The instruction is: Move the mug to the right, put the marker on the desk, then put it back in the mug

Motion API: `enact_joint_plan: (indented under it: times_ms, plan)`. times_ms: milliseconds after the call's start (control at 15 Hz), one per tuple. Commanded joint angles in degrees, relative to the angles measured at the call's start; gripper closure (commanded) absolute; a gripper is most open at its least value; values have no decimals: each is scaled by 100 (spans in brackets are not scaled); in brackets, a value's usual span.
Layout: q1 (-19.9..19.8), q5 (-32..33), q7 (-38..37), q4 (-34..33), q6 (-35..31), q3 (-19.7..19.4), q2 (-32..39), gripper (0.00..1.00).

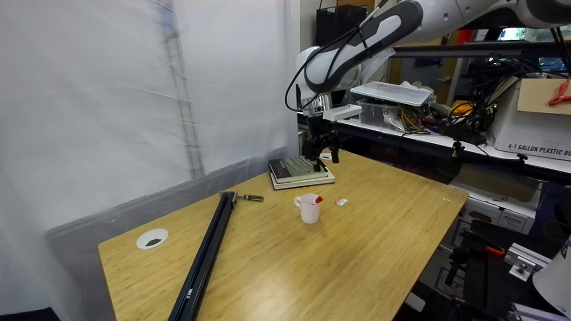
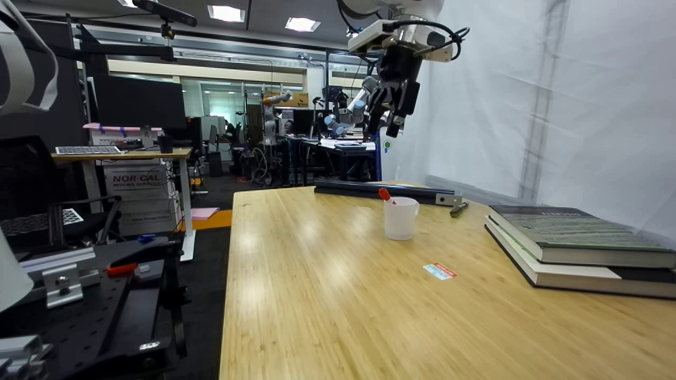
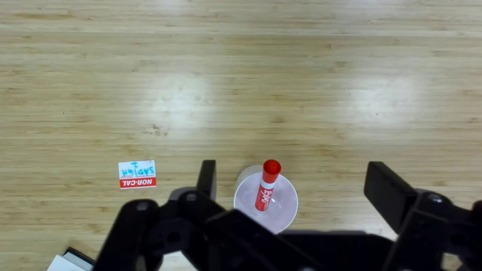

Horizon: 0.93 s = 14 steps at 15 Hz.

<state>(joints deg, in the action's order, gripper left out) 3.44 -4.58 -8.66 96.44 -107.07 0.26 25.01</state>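
"On the big rectangular light-wood desk (image 1: 357, 254), what've we got? Quick."

"Small white cylindrical mug (image 2: 400, 221), one handle, upright, same in both exterior views."

"What's in it?"

"Short red marker pen (image 3: 267, 186), white band, EXPO lettering. Tilted inside, red cap poking up past the rim."

"Grip status?"

"Black two-finger gripper (image 3: 294, 180), jaws spread wide. Hangs well above the desk, apart from the mug. In the wrist view the mug and marker pen show below, between the jaws."

"Fine. Neighbours?"

"Flat red-and-white paper label (image 3: 137, 174) reading NOR-CAL, lying near the mug. Two stacked hardcover books (image 2: 586, 248), top one grey-green and black, near the tall white hanging sheet (image 1: 111, 98)."

"Other side of the mug from the label?"

"Long straight black bar (image 1: 206, 258), lying flat, grey plate at one end. Slim screwdriver (image 1: 253, 197) with a black-and-yellow handle, just beside that plate. Touching or not, I can't say."

"Anything past the bar?"

"Round white-ringed cable hole (image 1: 148, 235), near the desk's edge in an exterior view, dark bit showing in it."
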Motion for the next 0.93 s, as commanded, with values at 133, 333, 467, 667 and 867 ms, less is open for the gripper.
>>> enact_joint_plan:
  times_ms: [133,333,467,667,867]
  plan:
    - [-30,188,-2,-476,-201,-68,487,0]
    - [-69,181,53,-587,-250,-113,697,0]
    - [-92,170,70,-643,-282,-132,831,0]
    - [-111,187,117,-700,-317,-141,993,0]
    - [-138,175,181,-769,-327,-138,1108,0]
